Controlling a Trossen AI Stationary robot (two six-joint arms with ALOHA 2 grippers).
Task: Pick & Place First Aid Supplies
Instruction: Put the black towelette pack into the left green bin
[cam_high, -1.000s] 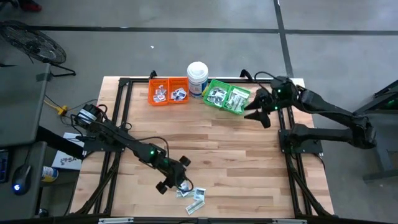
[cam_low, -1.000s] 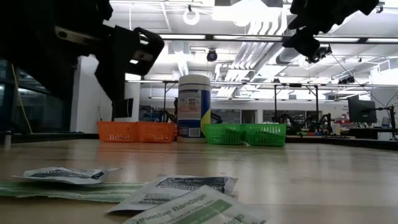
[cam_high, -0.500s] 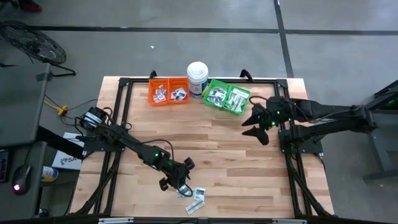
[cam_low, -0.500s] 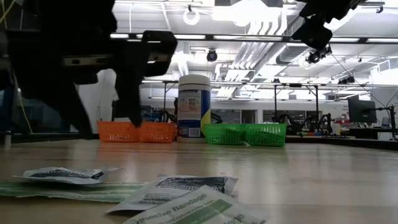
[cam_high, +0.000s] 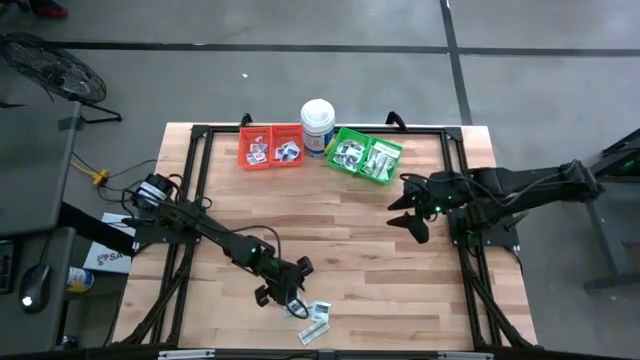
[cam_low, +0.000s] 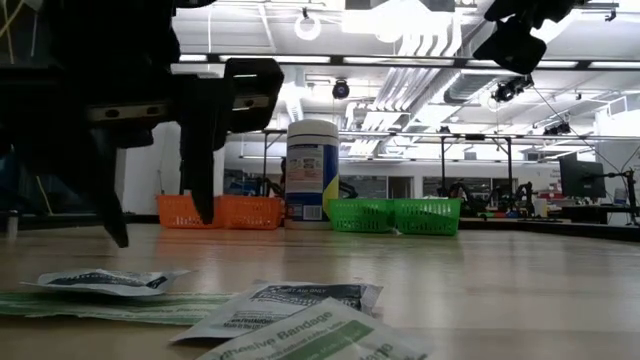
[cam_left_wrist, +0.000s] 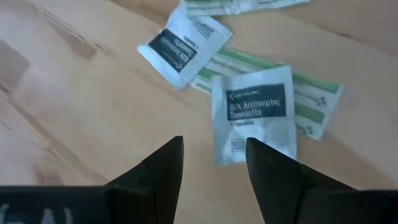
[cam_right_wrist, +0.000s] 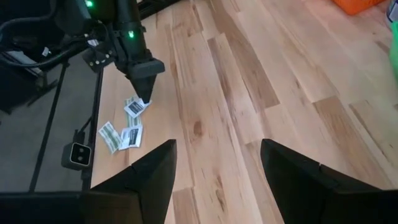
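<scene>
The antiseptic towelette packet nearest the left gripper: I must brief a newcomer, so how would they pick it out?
Look at the wooden table's near edge, where the left gripper hangs over a few loose packets. The antiseptic towelette packet lies just ahead of its open fingers, partly over a green-striped bandage strip. It is square and white with a dark label band, unlike that longer strip.

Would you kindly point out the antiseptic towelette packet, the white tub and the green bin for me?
antiseptic towelette packet (cam_left_wrist: 258, 112): left wrist view, on its dark printed label.
white tub (cam_high: 318, 122): high view, on its lid.
green bin (cam_low: 395, 215): low view, on its front wall.
</scene>
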